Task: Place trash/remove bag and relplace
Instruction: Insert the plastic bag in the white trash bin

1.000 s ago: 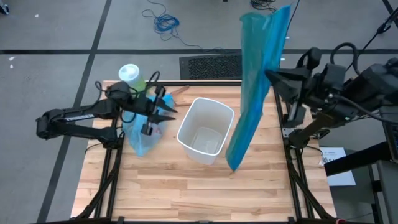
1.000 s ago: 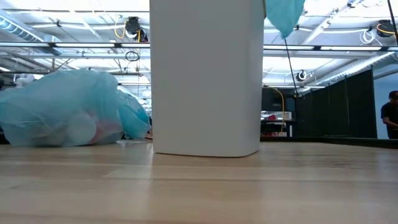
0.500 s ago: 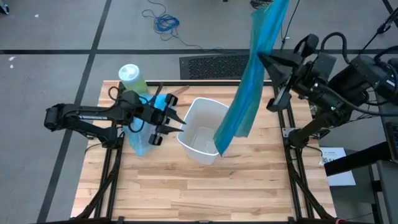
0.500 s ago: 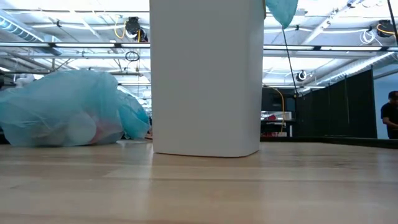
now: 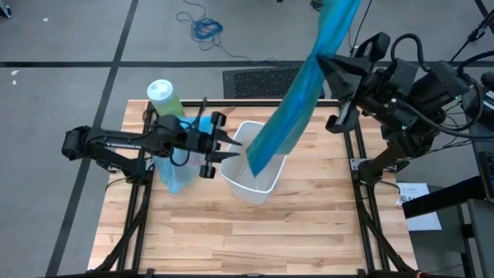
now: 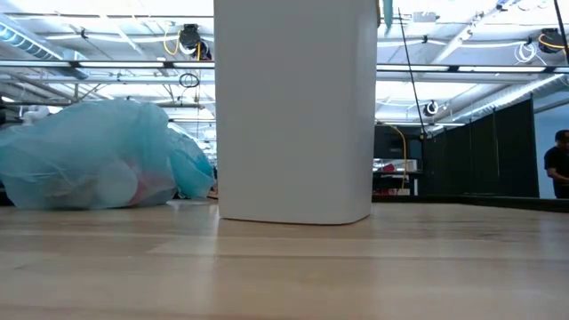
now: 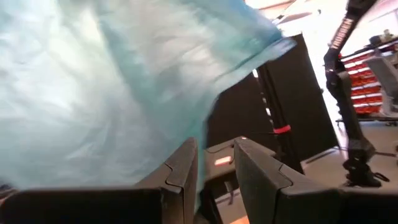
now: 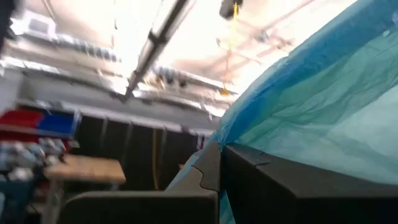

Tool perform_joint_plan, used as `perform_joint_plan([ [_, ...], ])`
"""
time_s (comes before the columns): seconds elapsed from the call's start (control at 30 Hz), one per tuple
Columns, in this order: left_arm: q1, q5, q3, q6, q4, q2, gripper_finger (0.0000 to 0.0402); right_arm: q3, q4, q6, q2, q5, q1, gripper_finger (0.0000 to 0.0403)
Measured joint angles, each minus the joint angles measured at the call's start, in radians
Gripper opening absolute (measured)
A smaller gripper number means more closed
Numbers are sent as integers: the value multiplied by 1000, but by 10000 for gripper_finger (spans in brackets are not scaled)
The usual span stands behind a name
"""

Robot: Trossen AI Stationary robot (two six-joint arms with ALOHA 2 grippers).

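Observation:
A white wastebasket (image 5: 272, 184) (image 6: 293, 107) stands on the middle of the table. High at the far right, my right gripper (image 5: 324, 66) (image 8: 221, 149) is shut on a long dark blue-teal bag (image 5: 289, 116). The bag slants down, and its lower end (image 5: 256, 161) is over the basket's opening. A full light-blue bag (image 5: 176, 176) (image 6: 89, 169) lies on the table left of the basket, with pale and reddish trash (image 6: 133, 187) showing through it. My left gripper (image 5: 234, 148) (image 7: 214, 146) is open at the basket's left rim, close to the hanging bag's lower end. My right gripper pinches the dark bag's upper part (image 8: 249, 134) between its two fingers, pointing slantwise up toward the table's left. The film above the hold runs out of the high view's top. Below it the bag hangs slack, clear of the table. My left gripper: the hanging film (image 7: 124, 93) drapes right in front of its fingers; whether it touches them I cannot tell.
A large green bottle with a white cap (image 5: 164, 94) stands at the table's far left corner. The near half of the wooden tabletop (image 5: 255, 239) is bare. A person (image 6: 558, 169) stands far off in the room.
My right gripper has risen a little and moved toward the table's far side with the dark bag. The bag's lower end has swept from beside the basket's right side to over its opening, and the bag now slants. My left gripper has gone right, from above the full bag to the basket's left rim.

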Motion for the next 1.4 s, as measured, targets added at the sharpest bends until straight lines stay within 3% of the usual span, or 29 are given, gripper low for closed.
perform_joint_plan([
  [0.17, 40, -39, 4, -4, -75, -87, 103, 0, 101, 4, 1, -81, 0, 0],
  [0.33, 82, -160, 4, 1, -158, -149, 103, 0, 152, 58, 3, -152, 0, 0],
  [0.7, 175, -348, 3, 2, -282, -168, 103, 0, 270, 160, 81, -249, -26, 0],
  [0.87, 202, -362, 3, 1, -289, -171, 103, -1, 322, 154, 138, -297, -76, 0],
  [1.07, 217, -360, 3, 1, -345, -235, 102, -1, 322, 257, 159, -366, -166, 0],
  [1.27, 216, -230, 3, -8, -354, -360, 102, 0, 167, 329, 161, -377, -217, 0],
  [1.4, 216, -149, 42, -118, -418, -397, 102, 0, 143, 320, 179, -378, -222, 0],
])
